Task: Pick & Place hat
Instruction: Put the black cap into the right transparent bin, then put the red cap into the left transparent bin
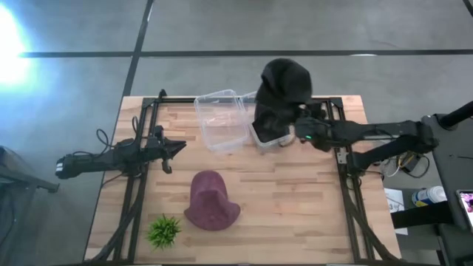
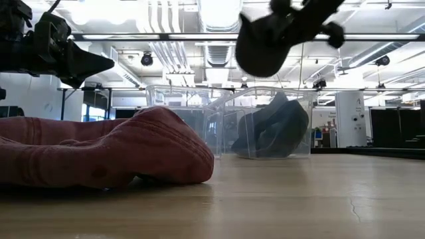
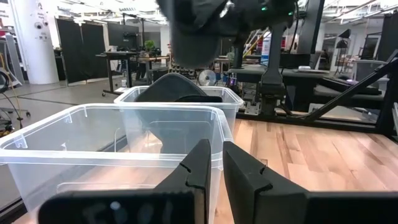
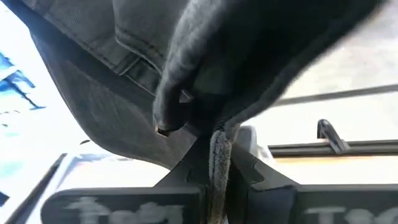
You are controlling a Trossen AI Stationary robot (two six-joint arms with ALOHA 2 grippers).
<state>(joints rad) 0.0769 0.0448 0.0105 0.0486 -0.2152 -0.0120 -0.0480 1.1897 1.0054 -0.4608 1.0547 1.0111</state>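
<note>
Seen from above, a wooden tabletop (image 1: 295, 214) fills the middle of the frame, with a dark robot arm reaching in from each side. The right tool (image 1: 294, 131), right of centre in the upper half, is clamped on a black hat (image 1: 281, 96), which hangs in the air over a clear bin (image 1: 260, 137) at the top centre of the tabletop; the right wrist view shows the fabric (image 4: 214, 168) pinched between the two dark fingers. In the low view the black hat (image 2: 262, 43) dangles at the top centre, above the bin (image 2: 302, 123), in which another dark cloth (image 2: 269, 133) lies. A second clear bin (image 1: 222, 120) stands just to its left, touching or nearly so. The left tool (image 1: 176, 148) waits at the left edge of the tabletop, its fingers (image 3: 199, 168) together with only a thin slit between them. A maroon hat (image 1: 211, 201) lies on the tabletop, lower centre, well apart from both tools. A small green plant (image 1: 164, 230) sits at the lower left, near the maroon hat.
</note>
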